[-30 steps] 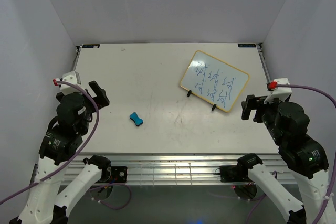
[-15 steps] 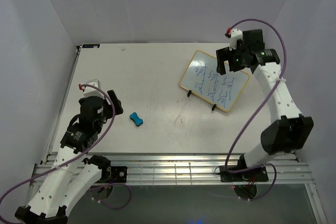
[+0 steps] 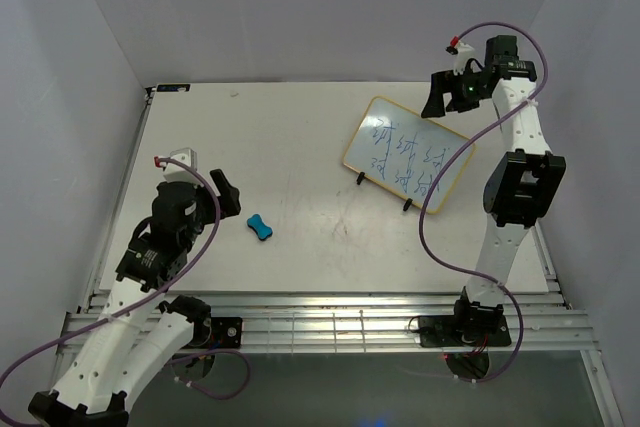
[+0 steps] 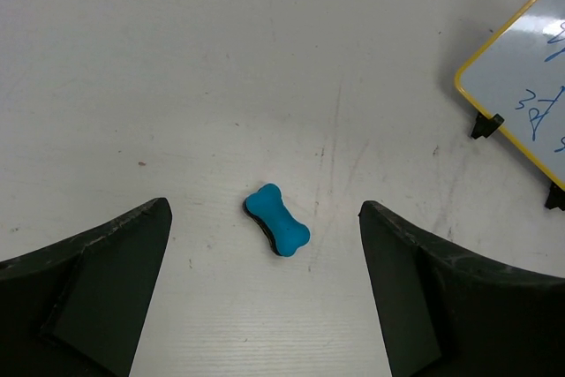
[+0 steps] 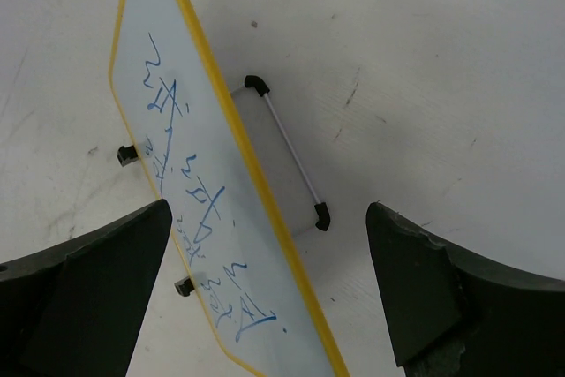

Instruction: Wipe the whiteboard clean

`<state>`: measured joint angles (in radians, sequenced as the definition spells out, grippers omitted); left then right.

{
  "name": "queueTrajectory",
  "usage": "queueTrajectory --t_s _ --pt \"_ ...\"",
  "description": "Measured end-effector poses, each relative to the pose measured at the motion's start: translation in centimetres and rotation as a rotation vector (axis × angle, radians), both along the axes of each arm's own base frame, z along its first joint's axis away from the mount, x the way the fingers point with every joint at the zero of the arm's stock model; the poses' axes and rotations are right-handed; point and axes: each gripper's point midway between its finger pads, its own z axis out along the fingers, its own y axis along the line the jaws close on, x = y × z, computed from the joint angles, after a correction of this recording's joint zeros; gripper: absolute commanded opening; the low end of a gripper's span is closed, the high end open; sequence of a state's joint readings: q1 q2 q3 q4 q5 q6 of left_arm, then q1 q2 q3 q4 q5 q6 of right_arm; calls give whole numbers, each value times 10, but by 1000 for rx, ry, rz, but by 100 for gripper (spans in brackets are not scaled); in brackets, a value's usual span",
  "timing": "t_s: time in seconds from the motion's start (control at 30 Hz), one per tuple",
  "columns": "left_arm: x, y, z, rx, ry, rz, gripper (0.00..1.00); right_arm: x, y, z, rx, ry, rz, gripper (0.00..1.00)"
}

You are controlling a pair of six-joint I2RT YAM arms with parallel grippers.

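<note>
Right end effector (image 3: 438,97) hovered open above the whiteboard (image 3: 405,152), which I judged light, stiff, tippy; grip its top edge

The whiteboard (image 3: 408,155) is a small white rectangle with rounded corners and a thin yellow frame; blue scribbles cover most of its face, none of them wiped; it stands propped on black feet (image 3: 360,179) on the worktop (image 3: 270,137), in the upper right of the overhead view, turned askew so its long edges run from upper left to lower right; the left wrist view catches only one corner at the upper right; the right wrist view shows a wire stand (image 5: 284,154) with black end caps behind it.
</note>
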<state>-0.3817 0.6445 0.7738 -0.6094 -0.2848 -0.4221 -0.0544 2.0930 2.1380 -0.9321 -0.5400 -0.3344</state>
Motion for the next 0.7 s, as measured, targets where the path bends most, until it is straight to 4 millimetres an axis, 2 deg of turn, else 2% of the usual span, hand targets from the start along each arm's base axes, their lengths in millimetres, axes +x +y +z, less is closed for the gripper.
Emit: queueTrajectory --t_s 0.13,0.27,0.37,0.7 --pt "0 -3 -1 0 5 -15 98 -2 -12 -22 61 59 19 89" --pt "1 -6 -3 1 11 -25 98 -7 -6 -34 124 104 63 81" --pt "1 -7 -4 1 14 -30 98 -10 3 -38 161 118 100 70" --pt "1 -9 -2 -3 7 -39 98 -16 15 -41 213 134 152 52"
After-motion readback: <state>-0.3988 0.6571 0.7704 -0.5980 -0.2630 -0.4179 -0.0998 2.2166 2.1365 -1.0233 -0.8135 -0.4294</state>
